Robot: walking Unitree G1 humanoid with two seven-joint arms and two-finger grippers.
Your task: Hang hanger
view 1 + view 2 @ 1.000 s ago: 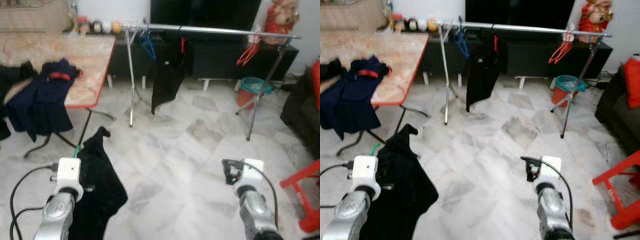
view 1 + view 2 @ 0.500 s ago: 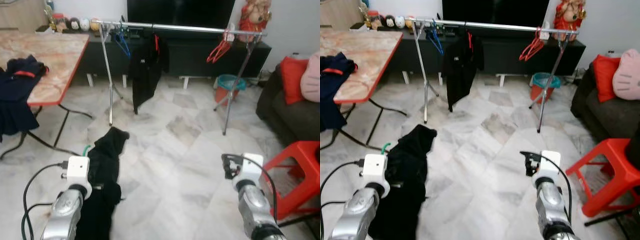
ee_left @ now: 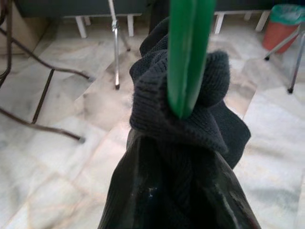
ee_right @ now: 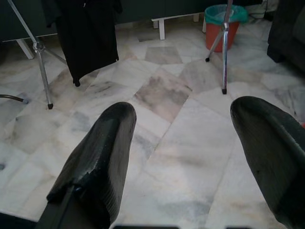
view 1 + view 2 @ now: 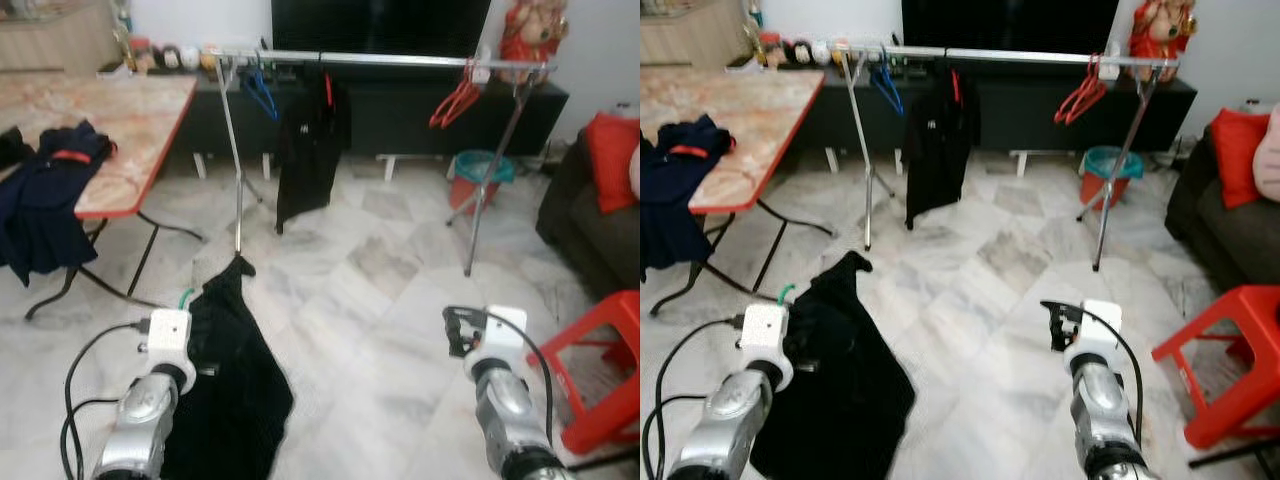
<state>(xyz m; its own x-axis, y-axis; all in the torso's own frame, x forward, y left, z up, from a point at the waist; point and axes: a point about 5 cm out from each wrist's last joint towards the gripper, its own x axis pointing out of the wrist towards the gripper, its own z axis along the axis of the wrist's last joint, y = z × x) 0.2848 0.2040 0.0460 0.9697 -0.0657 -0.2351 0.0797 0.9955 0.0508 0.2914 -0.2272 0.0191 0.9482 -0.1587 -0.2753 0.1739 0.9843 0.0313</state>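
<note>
A green hanger [image 3: 187,52] carries a black garment [image 5: 230,380] that hangs low from my left gripper [image 5: 188,325]; the hanger's green hook [image 5: 185,296] pokes out above the cloth, and the fingers are closed on it. Ahead stands a silver clothes rail [image 5: 400,60] on two tripod legs. On it hang a blue hanger [image 5: 262,95], a black garment [image 5: 310,150] on a red hanger, and red hangers [image 5: 455,100] near its right end. My right gripper [image 4: 183,112] is open and empty above the marble floor.
A folding table [image 5: 140,125] with a navy garment [image 5: 50,195] draped over its edge stands at the left. A red stool [image 5: 610,370] is close on the right, behind it a dark sofa [image 5: 595,225] with a red cushion [image 5: 612,150]. A teal-and-orange bin [image 5: 478,178] sits by the rail's right legs.
The whole view swung right, then partly back left, as the camera moved. The black garment in my left gripper has swung and spread wider. Both grippers keep their state.
</note>
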